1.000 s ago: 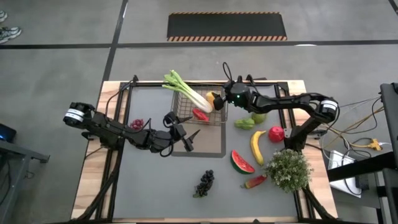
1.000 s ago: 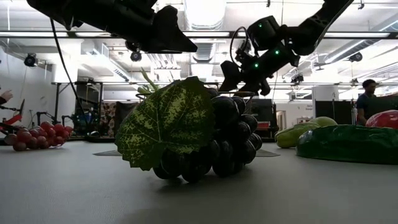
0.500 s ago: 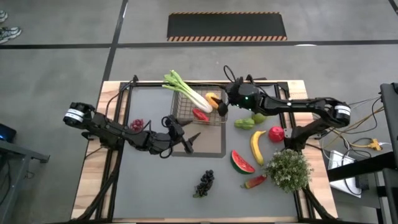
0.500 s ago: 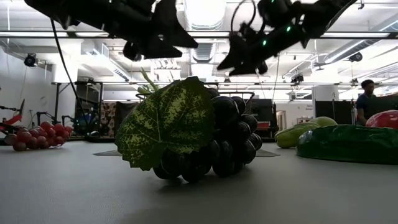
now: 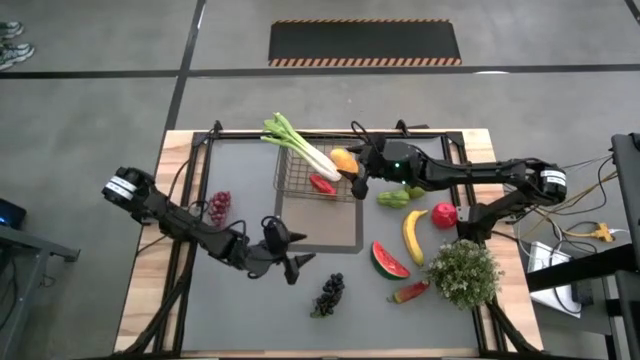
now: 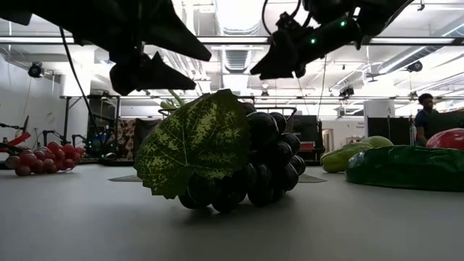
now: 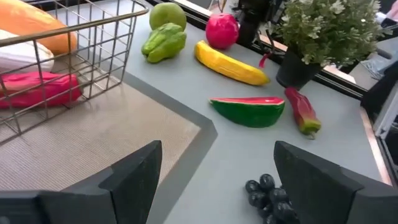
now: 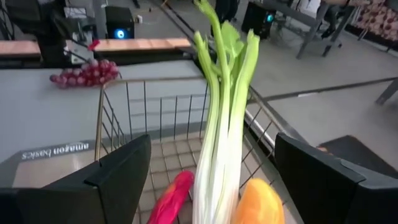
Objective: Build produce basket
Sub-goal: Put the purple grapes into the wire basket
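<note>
The wire basket [image 5: 300, 178] stands on a dark mat [image 5: 330, 225]. It holds a red pepper [image 5: 322, 184] and an orange-yellow fruit [image 5: 343, 158]. A leek [image 5: 298, 145] lies slanted in it, its green leaves over the far rim. My right gripper [image 5: 356, 180] hovers open above the basket's right end, fingers either side of the leek [image 8: 221, 124] in its wrist view. My left gripper [image 5: 299, 259] hangs open just off the mat's near edge, left of the dark grapes [image 5: 330, 293]. In its wrist view the left gripper [image 7: 217, 155] is also open, with nothing between the fingers.
On the table right of the basket lie a green vegetable [image 5: 394, 198], a green round fruit [image 5: 418, 188], a red apple [image 5: 444, 214], a banana [image 5: 413, 236], a watermelon slice [image 5: 389, 260] and a red pepper [image 5: 410, 292]. A potted plant [image 5: 462, 272] stands near right. Red grapes [image 5: 218, 207] lie at left.
My left gripper has swung off the mat toward the table's near edge and sunk toward the dark grapes, rolling about its own line. My right gripper has risen above the basket's right end and rolled a little. Both stay open.
</note>
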Available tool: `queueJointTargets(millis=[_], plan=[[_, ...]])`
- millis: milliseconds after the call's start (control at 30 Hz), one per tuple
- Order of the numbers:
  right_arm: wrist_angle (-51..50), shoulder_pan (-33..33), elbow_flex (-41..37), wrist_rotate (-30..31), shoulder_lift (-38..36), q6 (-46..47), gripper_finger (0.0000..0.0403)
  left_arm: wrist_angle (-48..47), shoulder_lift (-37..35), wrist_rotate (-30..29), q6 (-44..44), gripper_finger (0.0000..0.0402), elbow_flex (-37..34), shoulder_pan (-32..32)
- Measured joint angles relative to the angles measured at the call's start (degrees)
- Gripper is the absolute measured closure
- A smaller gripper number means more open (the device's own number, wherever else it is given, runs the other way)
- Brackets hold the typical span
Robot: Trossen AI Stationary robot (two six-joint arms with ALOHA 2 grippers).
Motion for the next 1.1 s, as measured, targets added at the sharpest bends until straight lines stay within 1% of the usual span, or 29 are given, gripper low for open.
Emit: queueJointTargets(millis=[233, 567, 633, 700, 733, 800, 833, 933, 1000, 1100], plan=[[0.1, 0.0, 0.0, 0.1, 2.5, -0.1, 0.0078, -0.1, 0.0, -0.2, 0.0, 0.0109, 0.0, 0.7], [0.1, -0.1, 0.0, 0.1, 2.5, -0.7, 0.0078, -0.3, 0.0, -1.6, 0.0, 0.0109, 0.0, 0.9], [0.1, -0.1, 0.0, 0.1, 2.5, -0.7, 0.0078, -1.4, 0.0, -3.5, -1.7, 0.0109, 0.0, 1.3], [0.1, -0.1, 0.0, 0.1, 2.5, -0.8, 0.0078, -4.7, -0.5, -5.0, -5.5, 0.0109, 0.0, 2.4], [0.1, -0.1, 0.0, 0.1, 2.5, -0.8, 0.0078, -7.7, -1.1, -5.0, -8.0, 0.0109, 0.3, 3.1], [0.1, -0.1, 0.0, 0.1, 2.5, -1.0, 0.0078, -17.2, -2.4, -3.9, -14.6, 0.0109, 2.5, 5.1], [0.1, -0.1, 0.0, 0.2, 2.5, -1.1, 0.0078, -23.8, -3.2, -2.2, -18.5, 0.0109, 4.0, 6.3], [0.1, -0.1, 0.0, 0.2, 2.5, -1.7, 0.0078, -47.8, -3.6, 2.8, -30.3, 0.0115, 9.1, 10.0], [0.1, -0.1, 0.0, 0.2, 2.5, -1.7, 0.0078, -62.0, -3.4, 4.3, -36.4, 0.0119, 11.9, 12.1], [0.0, -0.1, 0.0, 0.2, 2.5, -1.6, 0.0078, -74.9, -2.9, 5.5, -41.4, 0.0121, 14.2, 15.5]])
